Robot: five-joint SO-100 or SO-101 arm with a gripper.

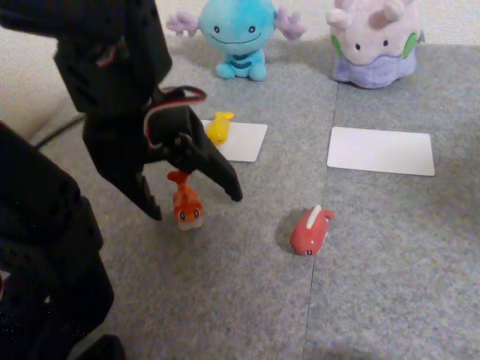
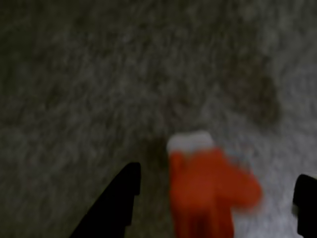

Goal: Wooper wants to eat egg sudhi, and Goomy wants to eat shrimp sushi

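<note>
Wooper [image 1: 236, 34] sits at the back centre and Goomy [image 1: 375, 37] at the back right. The yellow egg sudhi [image 1: 219, 127] rests on the left edge of a white card [image 1: 247, 142] in front of Wooper. The orange shrimp sushi [image 1: 186, 204] lies on the grey mat, blurred in the wrist view [image 2: 208, 193]. My black gripper [image 1: 195, 205] is open and low over the mat, one finger on each side of the shrimp sushi. In the wrist view the gripper [image 2: 218, 174] straddles the figure with gaps on both sides.
A red figure [image 1: 310, 231] with a white stripe lies on the mat right of the gripper. A second white card [image 1: 381, 150] lies bare in front of Goomy. The arm's black body [image 1: 45, 247] covers the left side.
</note>
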